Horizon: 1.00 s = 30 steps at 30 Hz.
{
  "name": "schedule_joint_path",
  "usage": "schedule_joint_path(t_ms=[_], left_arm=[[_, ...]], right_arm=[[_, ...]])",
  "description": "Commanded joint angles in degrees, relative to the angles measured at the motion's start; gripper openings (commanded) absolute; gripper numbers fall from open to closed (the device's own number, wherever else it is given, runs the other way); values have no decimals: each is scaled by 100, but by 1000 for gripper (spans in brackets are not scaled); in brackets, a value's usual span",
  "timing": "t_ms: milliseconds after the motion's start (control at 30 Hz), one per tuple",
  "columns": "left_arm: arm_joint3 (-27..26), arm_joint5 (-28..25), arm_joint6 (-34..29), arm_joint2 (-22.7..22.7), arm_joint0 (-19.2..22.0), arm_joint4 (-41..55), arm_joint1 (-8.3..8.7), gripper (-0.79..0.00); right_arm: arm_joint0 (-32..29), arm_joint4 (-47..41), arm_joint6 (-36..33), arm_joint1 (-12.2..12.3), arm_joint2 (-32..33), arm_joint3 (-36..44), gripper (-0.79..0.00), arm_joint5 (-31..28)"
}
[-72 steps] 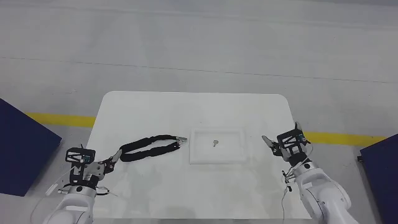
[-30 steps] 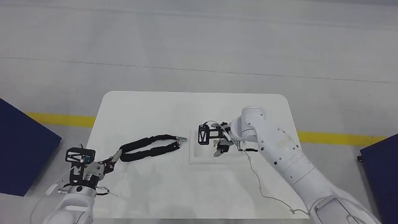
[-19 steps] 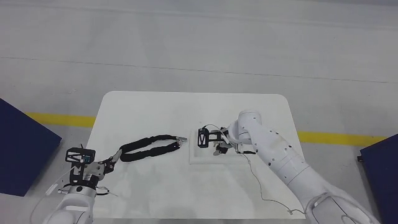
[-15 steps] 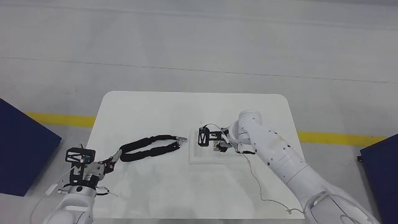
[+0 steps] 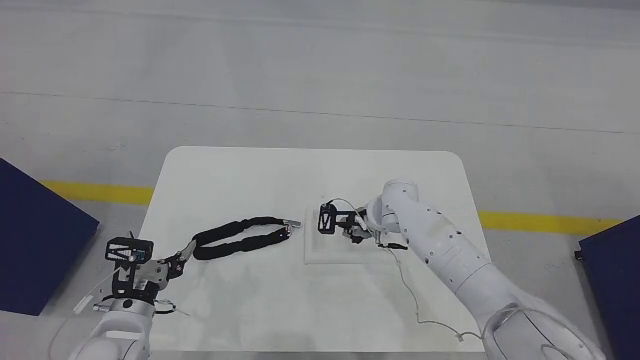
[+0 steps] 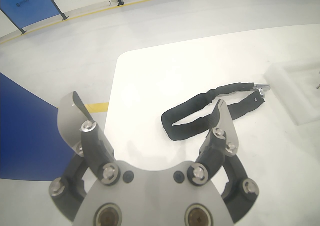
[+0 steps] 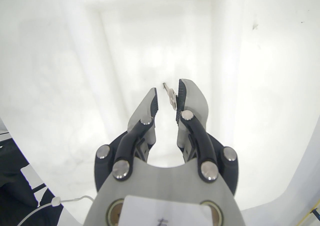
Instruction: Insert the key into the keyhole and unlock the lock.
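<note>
Small silver metal key (image 7: pixel 172 95) lies in the white foam tray (image 7: pixel 225 12) mid-table, between the right gripper's (image 7: pixel 167 93) narrowly parted, unclamped fingers. Likely light, stiff, slippery, so pinch its round head flat. Empty left gripper (image 6: pixel 148 102) gapes wide near-left, by the black sleeved chain lock (image 5: pixel 240 235).

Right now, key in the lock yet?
No: the key lies in the tray inside the open right gripper, apart from the chain lock.

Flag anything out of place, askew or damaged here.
Nothing looks damaged or spilled. The one oddity: the key in the tray sits off-centre in the right gripper, against one finger pad with a gap to the other. The lock lies folded beside the tray.
</note>
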State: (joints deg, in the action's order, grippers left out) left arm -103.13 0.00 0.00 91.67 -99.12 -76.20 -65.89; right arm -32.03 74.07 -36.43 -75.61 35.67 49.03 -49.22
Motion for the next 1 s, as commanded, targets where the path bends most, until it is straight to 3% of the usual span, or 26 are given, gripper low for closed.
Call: schedule_joint_path(t_ms=[0, 267, 600, 733, 967], left_arm=[[0, 0, 0, 0, 0, 0, 0, 0], [0, 0, 0, 0, 0, 0, 0, 0], [0, 0, 0, 0, 0, 0, 0, 0], [0, 0, 0, 0, 0, 0, 0, 0], [0, 0, 0, 0, 0, 0, 0, 0]], right_arm=[[5, 10, 52, -6, 11, -12, -785, 46], [24, 28, 72, 125, 313, 376, -785, 21], [-463, -54, -374, 534, 1121, 1440, -785, -79], [-848, -774, -564, 704, 1709, 1825, -785, 105], [-1686, -3291, -1624, 969, 2845, 2501, -785, 890]])
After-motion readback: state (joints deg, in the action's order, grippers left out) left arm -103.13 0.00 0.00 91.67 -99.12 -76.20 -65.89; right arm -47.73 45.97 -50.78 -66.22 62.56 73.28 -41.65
